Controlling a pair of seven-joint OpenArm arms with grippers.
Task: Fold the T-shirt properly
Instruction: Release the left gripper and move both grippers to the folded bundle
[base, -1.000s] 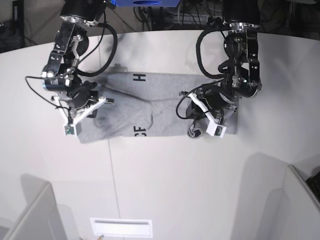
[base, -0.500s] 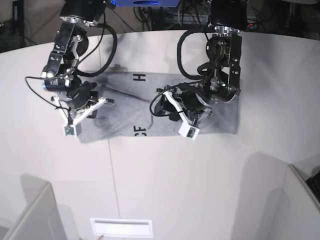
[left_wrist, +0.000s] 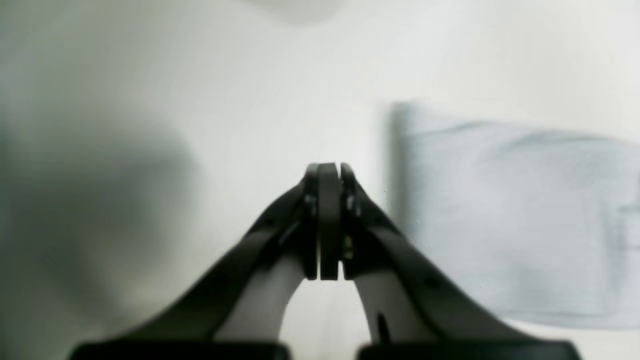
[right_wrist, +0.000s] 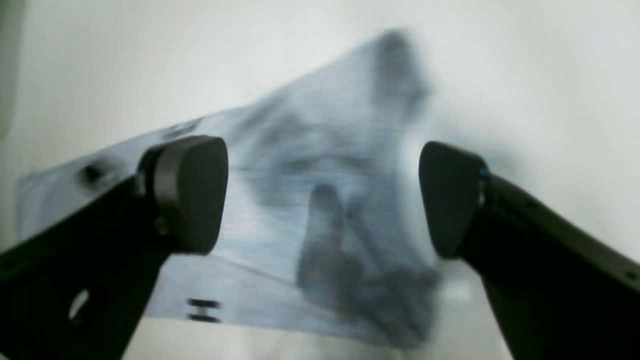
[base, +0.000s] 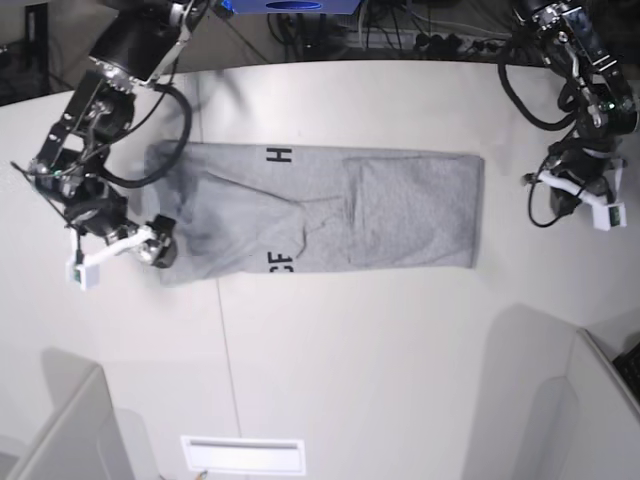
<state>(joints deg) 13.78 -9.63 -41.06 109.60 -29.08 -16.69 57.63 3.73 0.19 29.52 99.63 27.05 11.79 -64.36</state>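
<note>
two arms flank a white table (base: 330, 360), and both are off the cloth. at the left of the base view, the right gripper (base: 118, 250) hovers well above the table just beside the shirt's left edge; its wrist view shows the fingers (right_wrist: 190, 192) spread wide with nothing between them, and blurred grey fabric below.

the t-shirt (base: 330, 215) lies flat across the middle of the table as a long grey band, folded into a rough rectangle. its left part is rumpled, with creases and a diagonal fold running toward the middle, while the right part is a smooth squarish panel with straight edges. black letters peek out at two spots, near the upper edge and at the lower edge, both left of centre.

at the right of the base view, the left gripper (base: 585, 200) hangs near the table's edge, well apart from the shirt's right side. in its wrist view the jaws are pressed together, holding nothing, with the shirt's pale edge off to one side.
</note>
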